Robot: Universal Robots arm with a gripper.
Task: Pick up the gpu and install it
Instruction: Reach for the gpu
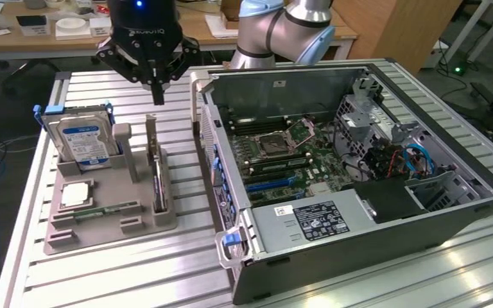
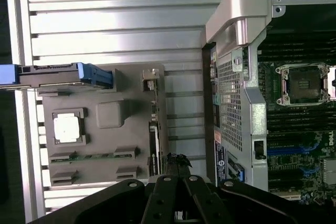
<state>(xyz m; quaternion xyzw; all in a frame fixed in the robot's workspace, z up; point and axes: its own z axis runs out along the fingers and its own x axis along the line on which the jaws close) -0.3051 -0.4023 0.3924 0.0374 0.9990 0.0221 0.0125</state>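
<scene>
The gpu (image 1: 156,176) stands on edge in a slot of the grey parts holder (image 1: 135,221), its silvery bracket at the far end. My gripper (image 1: 157,97) hangs high above the gpu, nearer its near end, fingers shut together with nothing between them. In the wrist view the gpu (image 2: 153,137) appears edge-on as a thin dark strip, and my gripper (image 2: 177,161) is beside its near end. The open computer case (image 1: 358,240) lies at the exterior view's right, with its motherboard (image 1: 281,157) exposed.
In the holder, a silver hard drive (image 1: 79,138) with a blue-white label stands upright, a processor (image 1: 74,194) lies flat, and a green memory stick (image 1: 105,210) stands on edge. The case's rear wall (image 1: 208,138) rises close beside the holder. Desks stand behind the slatted table (image 1: 144,276).
</scene>
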